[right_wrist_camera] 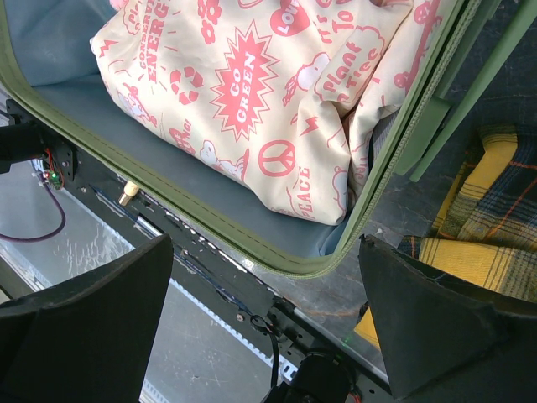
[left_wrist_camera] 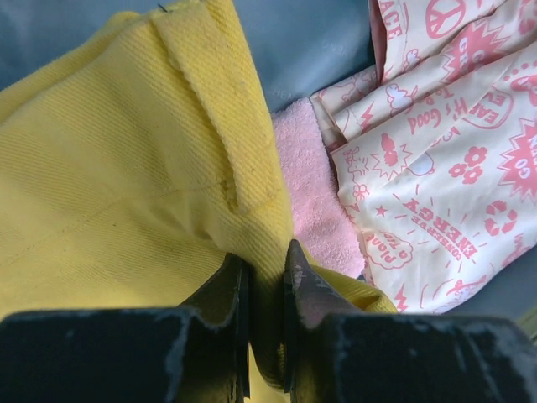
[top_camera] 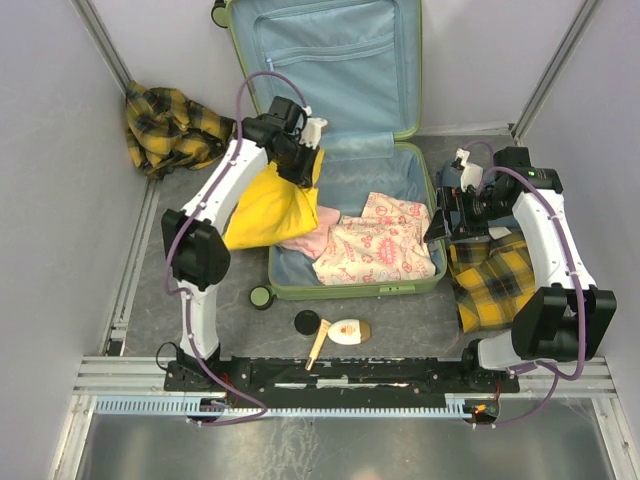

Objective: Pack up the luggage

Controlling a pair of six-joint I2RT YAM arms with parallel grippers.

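The luggage [top_camera: 345, 291] lies open mid-table, your right gripper [right_wrist_camera: 264, 243] wide open and empty at its right rim. Farther in, your left gripper [left_wrist_camera: 264, 269] pinches the yellow garment [top_camera: 262, 208]: carry it clear of the left wall and lower it flat before releasing.

**Luggage** [top_camera: 345, 291]: a lime-green hard-shell suitcase lying open at the middle of the grey floor [top_camera: 400, 335]. The base shell rests flat. The lid [top_camera: 330, 90] stands raised at its far side, showing light blue fabric lining with a zip pocket [top_camera: 318, 48]. Small black wheels [top_camera: 261, 297] sit on the left side. A green zip edge [right_wrist_camera: 193, 210] runs round the rim.
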